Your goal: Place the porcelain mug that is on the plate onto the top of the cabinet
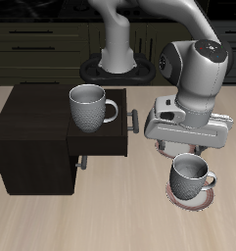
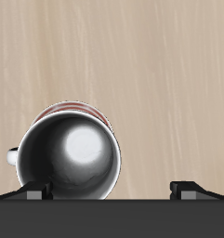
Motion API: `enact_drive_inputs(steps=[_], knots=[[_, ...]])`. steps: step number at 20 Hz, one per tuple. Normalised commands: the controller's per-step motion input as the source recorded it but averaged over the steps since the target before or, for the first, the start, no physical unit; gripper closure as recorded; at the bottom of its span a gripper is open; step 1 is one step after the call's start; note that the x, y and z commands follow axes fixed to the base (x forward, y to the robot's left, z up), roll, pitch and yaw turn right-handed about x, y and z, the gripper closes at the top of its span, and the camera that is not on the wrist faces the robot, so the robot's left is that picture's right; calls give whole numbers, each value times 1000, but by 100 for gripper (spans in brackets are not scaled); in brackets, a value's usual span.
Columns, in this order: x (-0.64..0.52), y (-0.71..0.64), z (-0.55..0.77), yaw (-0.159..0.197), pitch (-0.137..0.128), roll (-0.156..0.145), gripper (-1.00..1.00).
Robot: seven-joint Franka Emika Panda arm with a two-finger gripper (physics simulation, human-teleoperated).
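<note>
The porcelain mug (image 1: pixel 191 176) is seated on the plate (image 1: pixel 178 200), below the wide-open, empty gripper (image 1: pixel 191 147). A second mug (image 1: pixel 88 106), shown only in the exterior view, occupies the cabinet's open top drawer.

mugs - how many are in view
2: one mug stands in the cabinet's open top drawer; the other mug sits on the plate nearer the table's front edge, below the pincer.

Glossy grey-white arm (image 1: pixel 193 59), black joints
</note>
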Motion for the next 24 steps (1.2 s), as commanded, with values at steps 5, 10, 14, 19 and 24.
enact_drive_inputs(steps=[5,10,14,19,24], knots=[[42,-62,-355,2,44,-7,-100],[-6,-49,-300,-10,39,-1,-100],[19,31,-367,-4,58,30,-100],[21,-15,-565,31,66,24,100],[0,-83,-168,-8,14,-11,100]])
